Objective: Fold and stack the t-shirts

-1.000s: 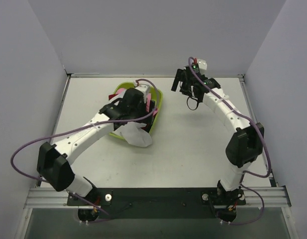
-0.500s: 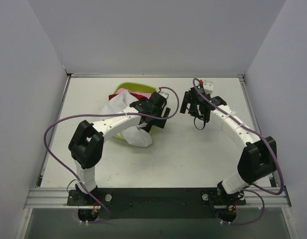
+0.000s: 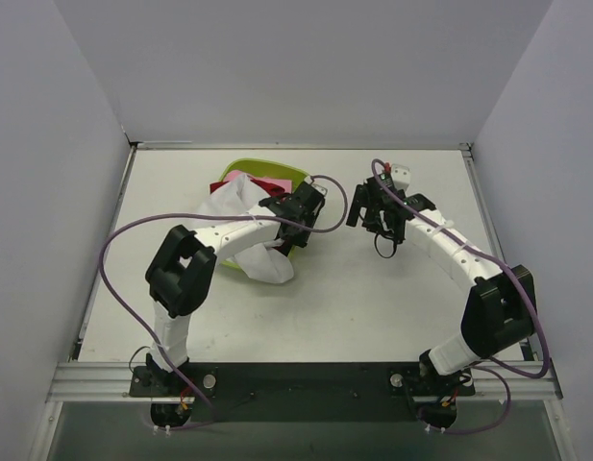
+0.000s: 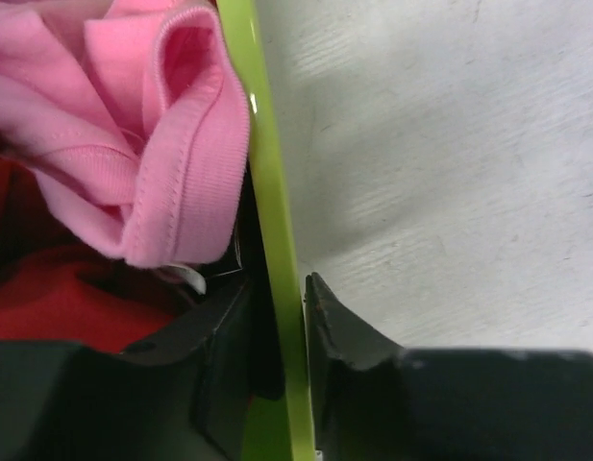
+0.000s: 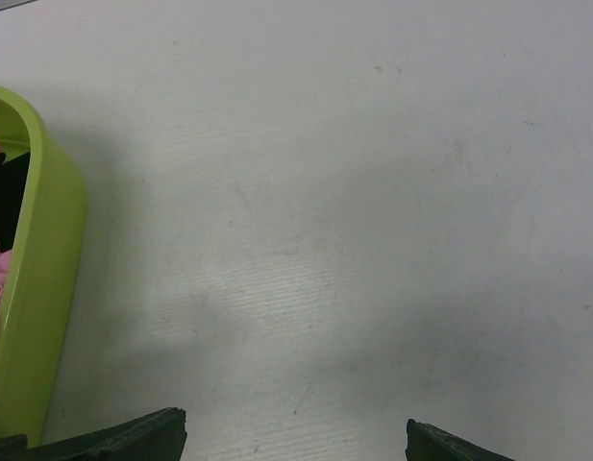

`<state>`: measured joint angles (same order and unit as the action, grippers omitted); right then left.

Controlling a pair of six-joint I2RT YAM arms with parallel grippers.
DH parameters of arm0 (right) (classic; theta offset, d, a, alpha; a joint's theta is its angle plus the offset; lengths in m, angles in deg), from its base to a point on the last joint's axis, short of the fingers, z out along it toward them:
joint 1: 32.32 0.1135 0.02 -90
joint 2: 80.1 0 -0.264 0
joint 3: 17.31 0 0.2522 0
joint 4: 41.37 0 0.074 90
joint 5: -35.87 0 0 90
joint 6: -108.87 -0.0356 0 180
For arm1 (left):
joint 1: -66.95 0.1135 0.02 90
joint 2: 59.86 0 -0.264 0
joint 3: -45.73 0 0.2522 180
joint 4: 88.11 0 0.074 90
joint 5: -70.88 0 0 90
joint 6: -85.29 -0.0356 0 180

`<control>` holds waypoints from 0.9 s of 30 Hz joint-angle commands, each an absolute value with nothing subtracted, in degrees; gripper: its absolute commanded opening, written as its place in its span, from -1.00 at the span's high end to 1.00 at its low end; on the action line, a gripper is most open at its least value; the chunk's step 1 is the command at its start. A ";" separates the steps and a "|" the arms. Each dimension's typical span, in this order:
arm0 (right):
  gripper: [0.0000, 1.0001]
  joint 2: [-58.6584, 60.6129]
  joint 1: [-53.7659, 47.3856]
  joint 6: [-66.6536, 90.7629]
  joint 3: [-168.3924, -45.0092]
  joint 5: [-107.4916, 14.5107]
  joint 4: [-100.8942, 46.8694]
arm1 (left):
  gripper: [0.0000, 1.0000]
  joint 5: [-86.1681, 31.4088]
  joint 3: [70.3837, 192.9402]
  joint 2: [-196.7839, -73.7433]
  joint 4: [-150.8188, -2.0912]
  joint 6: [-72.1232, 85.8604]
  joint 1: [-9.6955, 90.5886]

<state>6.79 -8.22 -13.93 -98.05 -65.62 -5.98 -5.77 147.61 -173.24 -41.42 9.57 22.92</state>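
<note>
**Barely begun: no fold, no stack**

Straddling the lime-green basin (image 4: 274, 192) rim with left fingers (image 4: 344, 336) set narrow; cannot tell whether clamped. Holding right fingers (image 5: 118, 438) spread, empty, above the surface (image 5: 373, 192). Counting four t-shirts (image 3: 240, 179), all loose: pink one (image 4: 133, 144), dark red one (image 4: 56, 303) and black one bunched inside the basin, white one (image 3: 267, 265) spilling over its rim. One basin.

The left gripper (image 4: 284, 288) straddles the wall of the lime-green basin (image 4: 269, 163), which fills its gap. The pink shirt (image 4: 152, 144) crowds its left side, and bare desk (image 4: 450, 173) lies open to its right. Ahead of the right gripper (image 5: 296, 424) the desk is free; only the basin stands at its left.
</note>
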 commanded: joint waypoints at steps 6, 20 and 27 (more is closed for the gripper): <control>-0.94 5.06 -6.31 -16.02 -96.11 -64.15 -8.71 | 1.00 -1.02 147.38 -174.73 -38.58 7.51 29.05; -0.90 7.00 -2.88 -17.08 -96.98 -63.97 -9.33 | 1.00 -0.14 152.03 -181.05 -40.07 -2.33 43.64; -0.88 7.96 -2.52 -17.69 -96.81 -63.27 -9.41 | 1.00 -4.44 159.67 -187.47 -41.22 -2.60 50.68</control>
